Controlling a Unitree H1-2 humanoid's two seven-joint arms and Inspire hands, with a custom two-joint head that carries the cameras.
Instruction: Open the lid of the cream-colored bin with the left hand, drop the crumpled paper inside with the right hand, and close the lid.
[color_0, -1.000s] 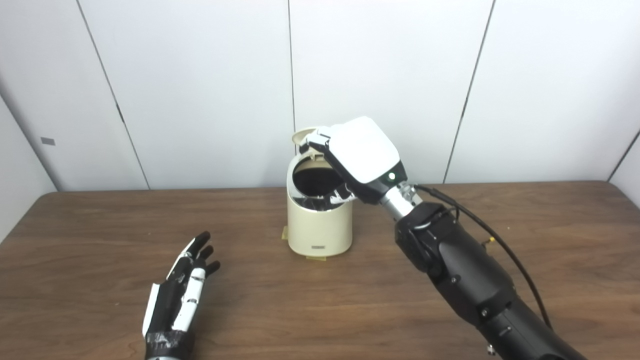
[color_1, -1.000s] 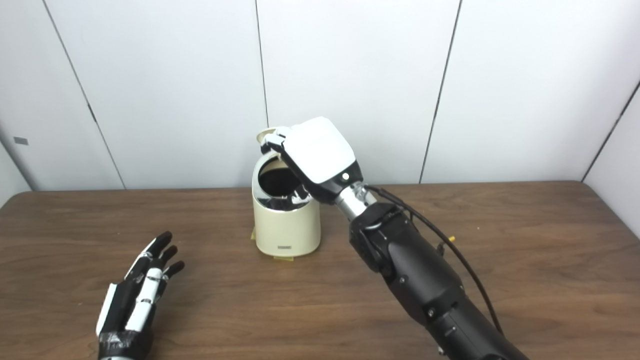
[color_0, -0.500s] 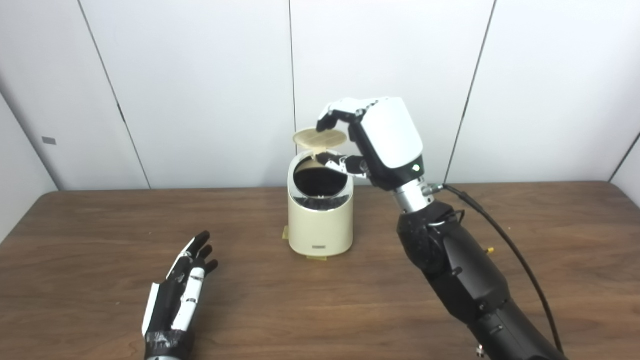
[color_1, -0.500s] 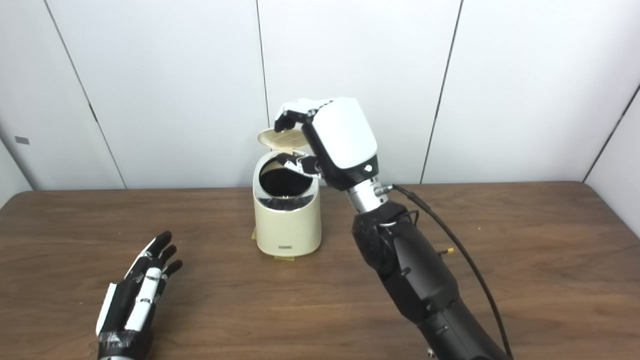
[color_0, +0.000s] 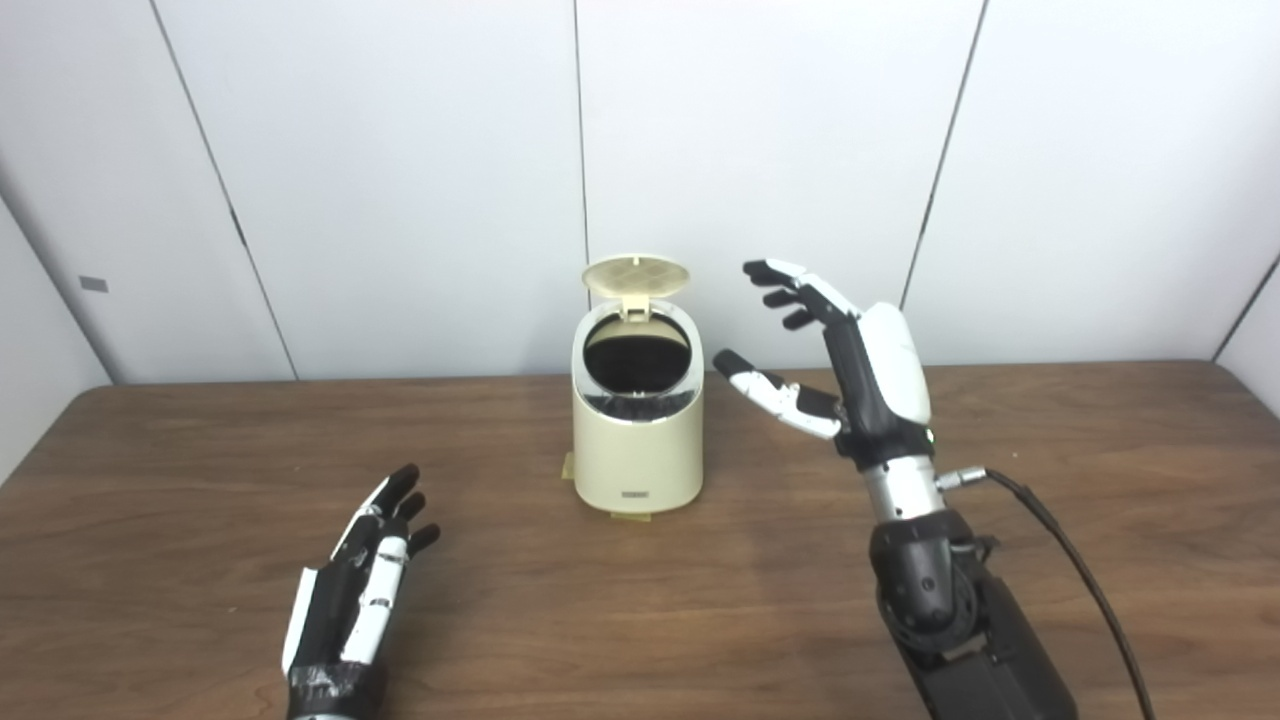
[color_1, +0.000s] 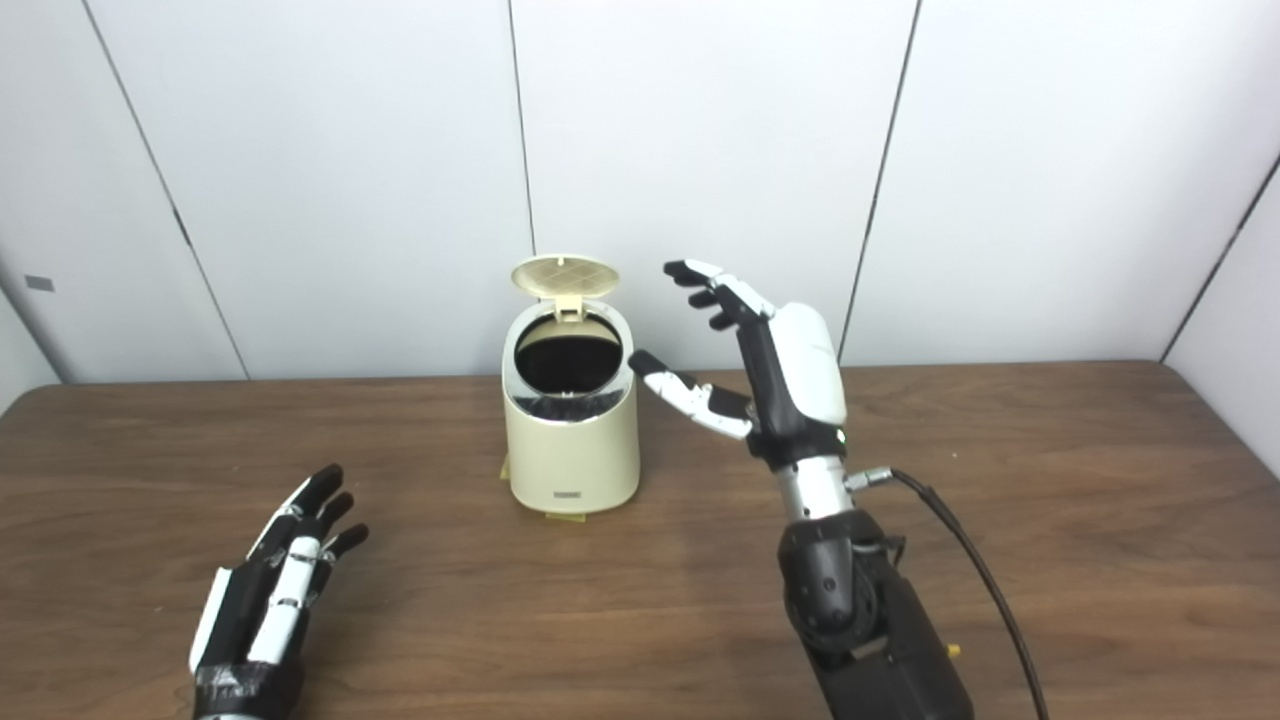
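The cream-colored bin (color_0: 638, 425) stood mid-table, its lid (color_0: 637, 276) up. It looked light and tippy, so push the lid's top edge softly. The right hand (color_0: 850, 360) was spread beside it, holding nothing. The left hand (color_0: 352, 600) rested open, far off

Right robot hand (color_0: 870, 375): white shell, black fingers; black forearm, silver wrist, black cable (color_0: 1080, 580).

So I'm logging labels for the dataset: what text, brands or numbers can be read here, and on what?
Bin: a small dark plate low on its front, too small and blurred to read.
Wall: a small grey tag, no text readable.
Nothing else carries readable text.
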